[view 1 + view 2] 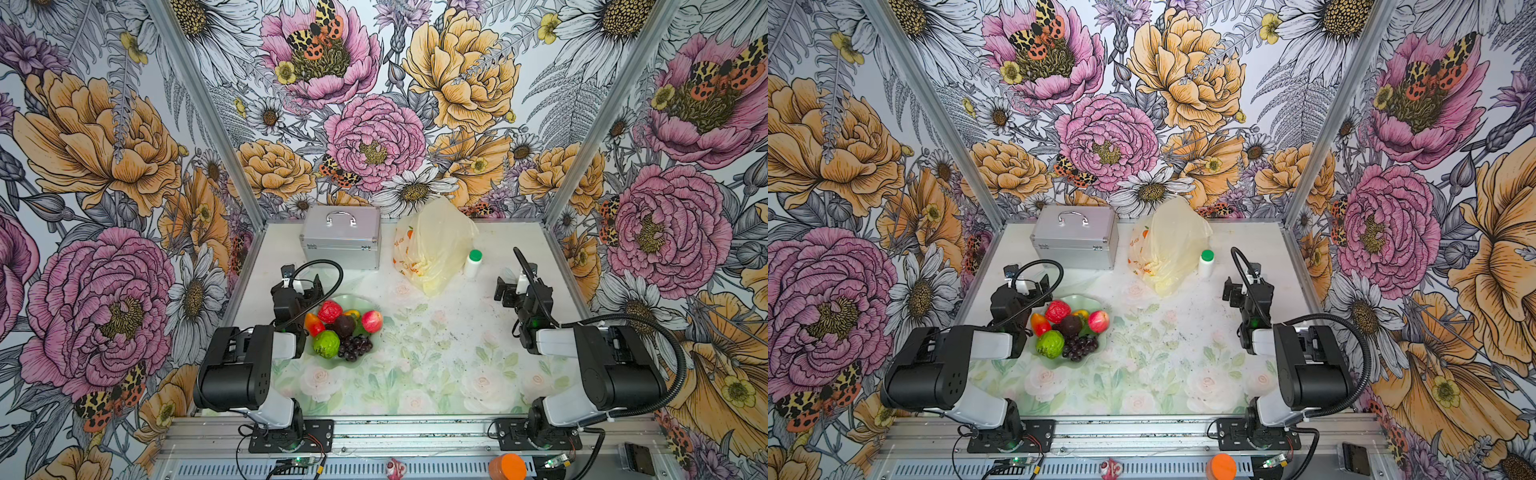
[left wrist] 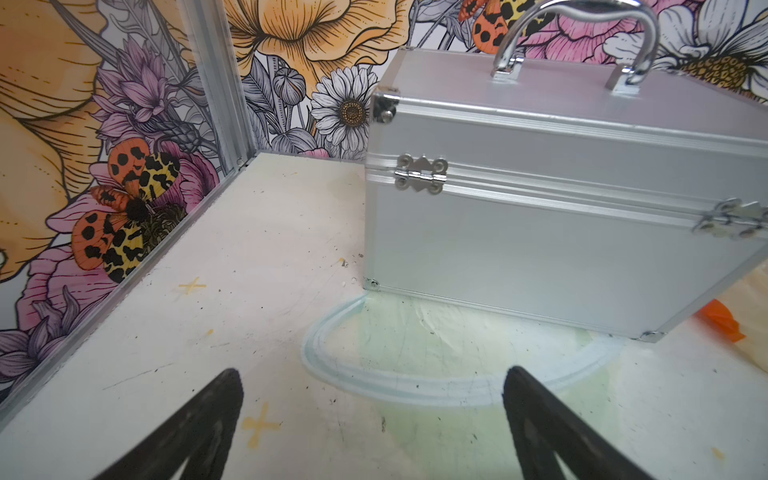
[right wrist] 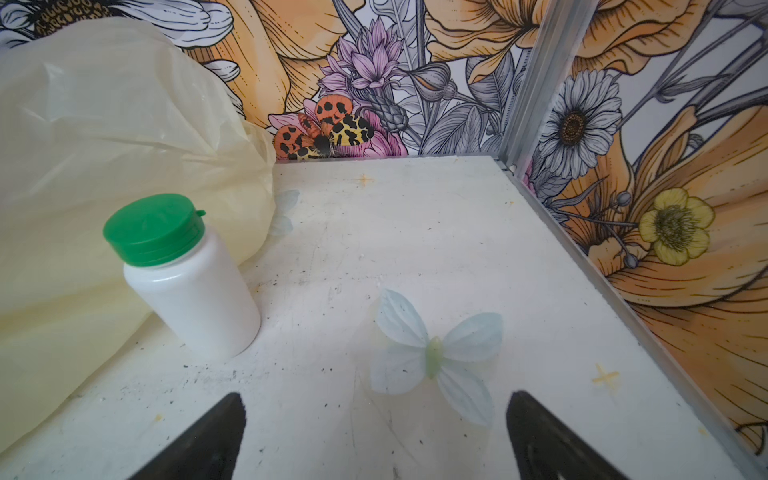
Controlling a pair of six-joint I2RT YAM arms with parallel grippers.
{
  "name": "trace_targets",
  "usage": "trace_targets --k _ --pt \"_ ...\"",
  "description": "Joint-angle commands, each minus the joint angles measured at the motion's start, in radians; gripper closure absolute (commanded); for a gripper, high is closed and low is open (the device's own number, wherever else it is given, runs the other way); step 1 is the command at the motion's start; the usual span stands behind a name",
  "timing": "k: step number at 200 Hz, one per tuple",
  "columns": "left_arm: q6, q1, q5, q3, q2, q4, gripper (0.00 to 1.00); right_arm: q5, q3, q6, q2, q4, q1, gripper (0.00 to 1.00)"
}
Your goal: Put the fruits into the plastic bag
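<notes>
Saw the fruits (image 1: 343,328) all piled in the green bowl (image 1: 353,299), right beside the left gripper (image 2: 372,374), spread wide, gripping nothing. Spotted the plastic bag (image 1: 436,245) slumped at the back between the silver case (image 1: 340,237) and white bottle (image 1: 473,264). Caught the right gripper (image 3: 374,397) gaping empty too.

Black-and-white jointed arms (image 1: 232,374) trailing ribbed black cables (image 1: 680,365).

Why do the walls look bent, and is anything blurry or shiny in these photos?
In both top views the wide lens splays the frame posts outward; light is even, shadows faint. In the left wrist view the silver case bulges and its handle glints. In the right wrist view the white bottle is sharp, the near fingers soft.
</notes>
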Motion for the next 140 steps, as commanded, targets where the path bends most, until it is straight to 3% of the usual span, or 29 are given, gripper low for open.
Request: trace_targets --k 1,16,32,55,74,93,140 --pt "-0.037 0.002 -0.094 0.094 -0.139 -0.229 0.01 0.088 0.1 0.032 -0.09 -0.193 -0.002 0.0" --pt "-0.091 0.016 -0.102 0.142 -0.22 -0.386 0.01 0.094 0.138 0.055 -0.14 -0.276 -0.003 0.0" --pt "-0.173 0.034 -0.16 0.199 -0.304 -0.582 0.01 0.151 0.201 0.196 -0.192 -0.417 -0.009 0.01" --pt "-0.304 0.063 -0.159 0.295 -0.409 -0.879 0.01 0.146 0.375 0.355 -0.219 -0.762 -0.017 0.0" --pt "-0.376 0.069 -0.116 0.379 -0.468 -1.085 0.01 -0.015 0.507 0.419 -0.198 -0.943 -0.018 0.01" --pt "-0.439 0.067 -0.004 0.451 -0.505 -1.282 0.01 -0.188 0.61 0.478 -0.162 -1.061 -0.008 0.01" --pt "-0.541 0.066 0.154 0.498 -0.58 -1.556 0.01 -0.563 0.717 0.563 -0.114 -1.148 0.12 0.03"
